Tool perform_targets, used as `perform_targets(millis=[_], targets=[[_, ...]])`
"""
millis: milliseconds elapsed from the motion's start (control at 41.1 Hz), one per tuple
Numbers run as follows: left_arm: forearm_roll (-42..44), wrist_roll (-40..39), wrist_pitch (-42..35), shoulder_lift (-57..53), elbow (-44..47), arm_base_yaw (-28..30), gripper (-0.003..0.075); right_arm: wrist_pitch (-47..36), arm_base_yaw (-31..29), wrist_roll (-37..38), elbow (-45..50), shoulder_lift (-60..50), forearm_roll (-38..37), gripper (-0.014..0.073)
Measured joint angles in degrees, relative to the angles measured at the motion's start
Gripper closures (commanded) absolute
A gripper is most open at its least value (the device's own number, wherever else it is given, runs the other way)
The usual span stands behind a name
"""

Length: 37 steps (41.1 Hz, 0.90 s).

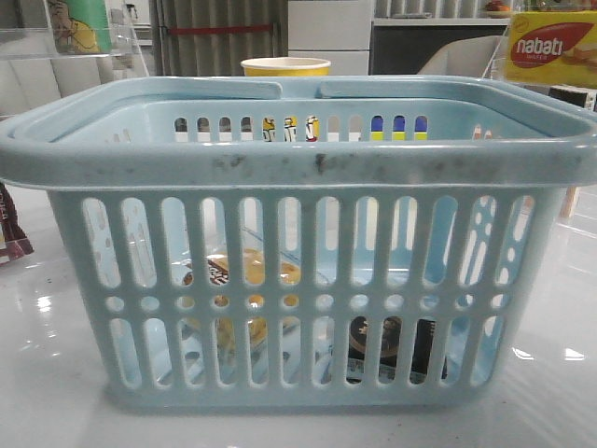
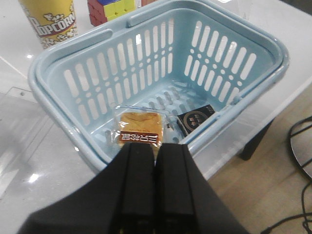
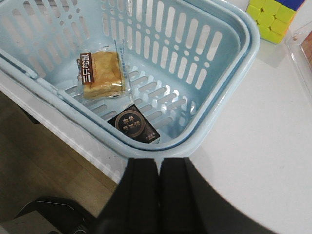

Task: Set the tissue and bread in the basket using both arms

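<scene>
The pale blue basket (image 1: pixel 298 159) fills the front view, and shows in the left wrist view (image 2: pixel 58 63) and right wrist view (image 3: pixel 229 73). The bread (image 2: pixel 140 127) in its clear bag lies on the basket floor, also seen in the right wrist view (image 3: pixel 101 74) and through the slots in the front view (image 1: pixel 244 271). The black tissue packet (image 2: pixel 196 118) lies beside it, also in the right wrist view (image 3: pixel 134 124) and front view (image 1: pixel 392 347). My left gripper (image 2: pixel 156 148) is shut and empty above the basket's rim. My right gripper (image 3: pixel 159 163) is shut and empty outside the rim.
A yellow popcorn cup (image 2: pixel 51 22) and a colour cube (image 2: pixel 111 9) stand behind the basket; the cube also shows in the right wrist view (image 3: pixel 272 13). A Nabati box (image 1: pixel 550 47) is at the far right. The table edge and floor (image 3: pixel 44 161) lie close to the basket.
</scene>
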Motion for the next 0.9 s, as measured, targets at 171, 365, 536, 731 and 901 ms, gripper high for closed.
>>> perform_targets(millis=[171, 365, 536, 731, 901], targets=[[0.17, 0.0, -8.44, -5.37, 6.42, 10.58, 0.0627, 0.13, 0.0, 0.0, 0.0, 0.0, 0.0, 0.0545], [0.26, 0.0, -27.77, -17.87, 22.46, 23.65, 0.0627, 0.13, 0.0, 0.0, 0.0, 0.0, 0.0, 0.0545], [0.26, 0.0, -37.06, -30.75, 36.9, 32.08, 0.0627, 0.26, 0.0, 0.0, 0.0, 0.0, 0.0, 0.0545], [0.26, 0.0, -41.42, -37.04, 46.73, 37.44, 0.0627, 0.36, 0.0, 0.0, 0.0, 0.0, 0.0, 0.0545], [0.26, 0.0, -45.24, -38.67, 48.07, 37.84, 0.0627, 0.36, 0.0, 0.0, 0.0, 0.0, 0.0, 0.0545]])
